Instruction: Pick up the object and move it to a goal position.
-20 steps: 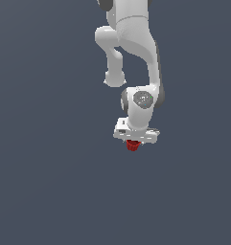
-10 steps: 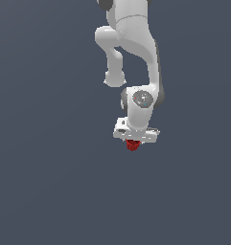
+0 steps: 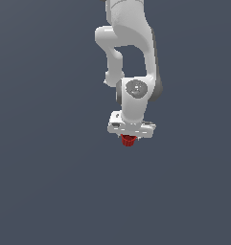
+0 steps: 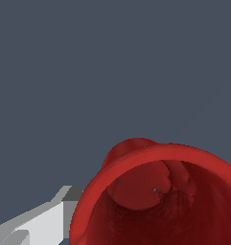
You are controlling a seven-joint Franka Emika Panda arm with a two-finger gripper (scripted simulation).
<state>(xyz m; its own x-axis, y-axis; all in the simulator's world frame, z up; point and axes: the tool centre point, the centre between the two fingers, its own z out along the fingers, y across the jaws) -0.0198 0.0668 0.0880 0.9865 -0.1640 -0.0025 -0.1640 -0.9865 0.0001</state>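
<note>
In the exterior view we see 1 white Panda arm (image 3: 131, 52) that comes down from the upper edge of the picture and bends at its grey-capped wrist joint. At its lower end sits the white gripper (image 3: 129, 138), which points downward. Directly under the wide gripper body we see the small red cup (image 3: 128, 140). Its lower part, its front rim and part of its open mouth show there; it is clearly narrower than the gripper and it narrows toward its base. The cup touches the underside of the gripper, and around it there is only the plain dark grey-blue background (image 3: 45, 182). We cannot tell from this view if the cup rests on a surface or hangs in the air, because the background shows no edge and no shadow.

In the wrist view the red cup (image 4: 157, 196) fills a large part of the picture and is very near to the camera. We look into its open mouth: the wide rim makes a thick ring, and the inside bottom looks uneven. Beside the rim, 1 white and grey finger (image 4: 38, 222) of the gripper reaches up to the outer wall of the cup and appears to touch it. The other finger is not visible, so we cannot tell how far the jaws stand apart, or if they really clamp the cup.
</note>
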